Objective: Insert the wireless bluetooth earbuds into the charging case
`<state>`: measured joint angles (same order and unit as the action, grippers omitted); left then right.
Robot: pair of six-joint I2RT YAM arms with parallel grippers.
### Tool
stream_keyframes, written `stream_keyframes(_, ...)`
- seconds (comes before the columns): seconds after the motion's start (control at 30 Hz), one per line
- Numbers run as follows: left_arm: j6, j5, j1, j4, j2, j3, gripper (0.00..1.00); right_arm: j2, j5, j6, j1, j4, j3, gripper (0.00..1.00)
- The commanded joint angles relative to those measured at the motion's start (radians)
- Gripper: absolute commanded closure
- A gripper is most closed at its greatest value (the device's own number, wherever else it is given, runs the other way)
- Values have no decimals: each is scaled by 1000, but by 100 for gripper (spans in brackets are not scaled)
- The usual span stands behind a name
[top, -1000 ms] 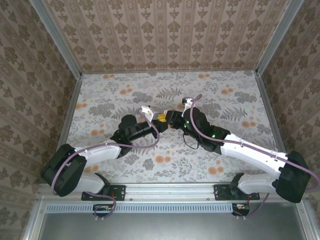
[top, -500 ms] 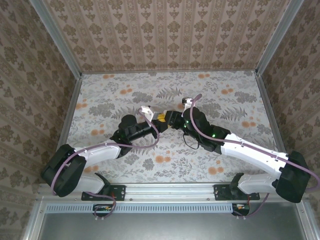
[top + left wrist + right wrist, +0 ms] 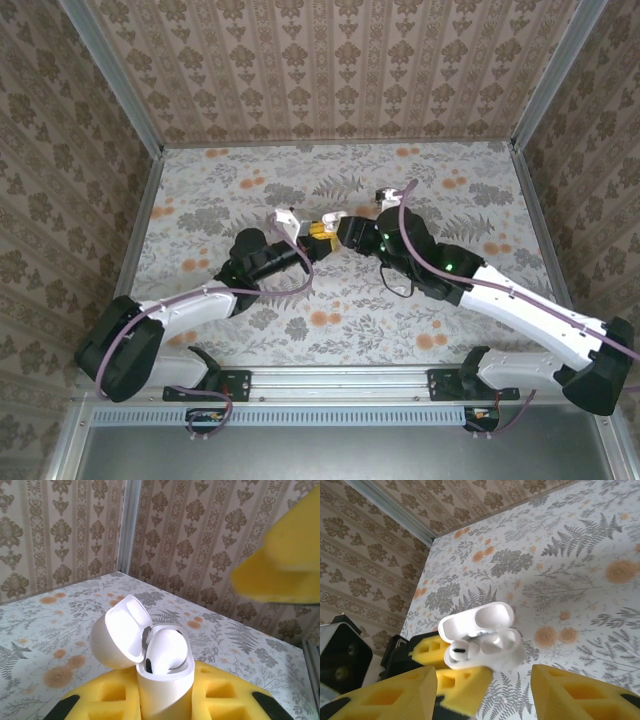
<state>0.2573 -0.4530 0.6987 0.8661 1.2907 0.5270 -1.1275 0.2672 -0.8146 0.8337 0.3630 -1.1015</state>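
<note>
Earbud (image 3: 167,647) sits in the open charging case (image 3: 162,686) pinched by left tool (image 3: 165,702); right tool (image 3: 482,682) spread.

Glossy white charging case (image 3: 165,690), upright, lid (image 3: 120,635) hinged wide open, one white earbud (image 3: 167,649) seated inside.

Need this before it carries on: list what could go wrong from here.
1. The earbud stands high in the charging case; it may not be seated and could fall out.
2. The right gripper, open, hovers close to the open lid; withdrawing could knock the case in the left gripper.
</note>
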Motion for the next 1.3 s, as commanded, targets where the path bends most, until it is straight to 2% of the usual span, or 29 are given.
stream_keyframes(0.0,-15,-36,-25,12,-41,-16,100,36,14,8,-50,227,-43,47)
stream_keyframes(0.07,-17,-46,-40,-8,-57,-27,100,41,-26,10,-113,315,-35,46)
stream_keyframes(0.2,-31,-55,-58,-51,-89,-50,100,15,-181,39,-288,457,35,49)
stream_keyframes(0.33,-57,-56,-63,-115,-125,-64,100,-21,-204,51,-352,488,161,54)
stream_keyframes(0.5,-79,-52,-64,-157,-140,-72,100,-87,-279,16,-361,333,306,66)
stream_keyframes(0.63,-84,-56,-65,-167,-134,-72,100,-176,-330,6,-360,241,342,78)
stream_keyframes(0.8,-89,-56,-65,-167,-124,-75,100,-258,-371,11,-354,177,359,87)
stream_keyframes(1.03,-98,-53,-67,-167,-114,-80,100,-364,-361,40,-351,152,359,91)
stream_keyframes(1.27,-99,-57,-68,-163,-108,-77,100,-436,-266,95,-370,261,299,92)
